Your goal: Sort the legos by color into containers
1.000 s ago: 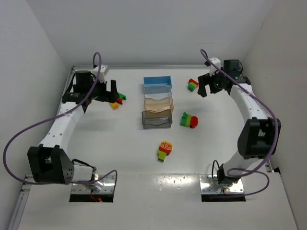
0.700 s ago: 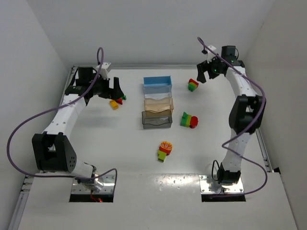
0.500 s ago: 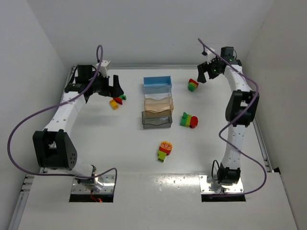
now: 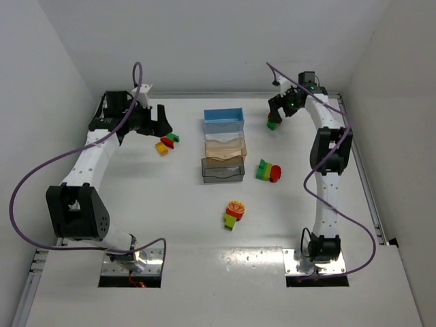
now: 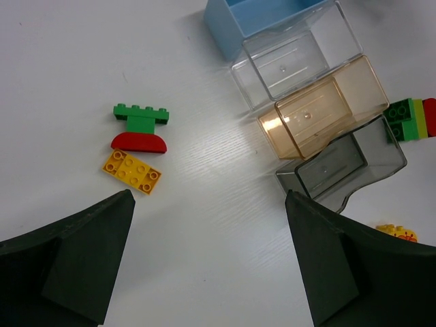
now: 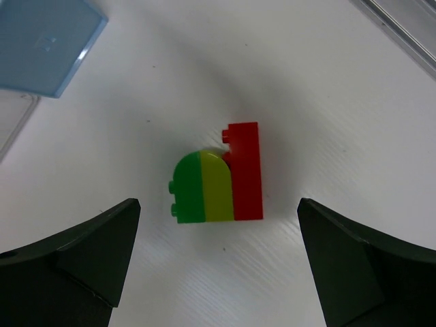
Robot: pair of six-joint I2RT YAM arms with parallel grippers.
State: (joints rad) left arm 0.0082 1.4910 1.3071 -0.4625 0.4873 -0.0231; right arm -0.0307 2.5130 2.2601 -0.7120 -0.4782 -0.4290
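- Hovering over the green-yellow-red clump (image 6: pixel 216 182), my right gripper (image 6: pixel 218 204) gapes wide, holding nothing.
- My left gripper (image 5: pixel 209 195), equally wide and empty, faces three bricks (image 5: pixel 138 141).

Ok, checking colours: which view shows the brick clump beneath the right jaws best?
Right wrist view: the clump sits centred, green, yellow and red plain. Top view shows it tiny, partly hidden. Left wrist view misses it.

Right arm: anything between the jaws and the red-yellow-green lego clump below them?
Nothing visible. The right gripper hangs open over the lego clump, which lies alone on the table. The jaws stand wide on either side of it. Only a corner of the blue container shows, well off to the side.
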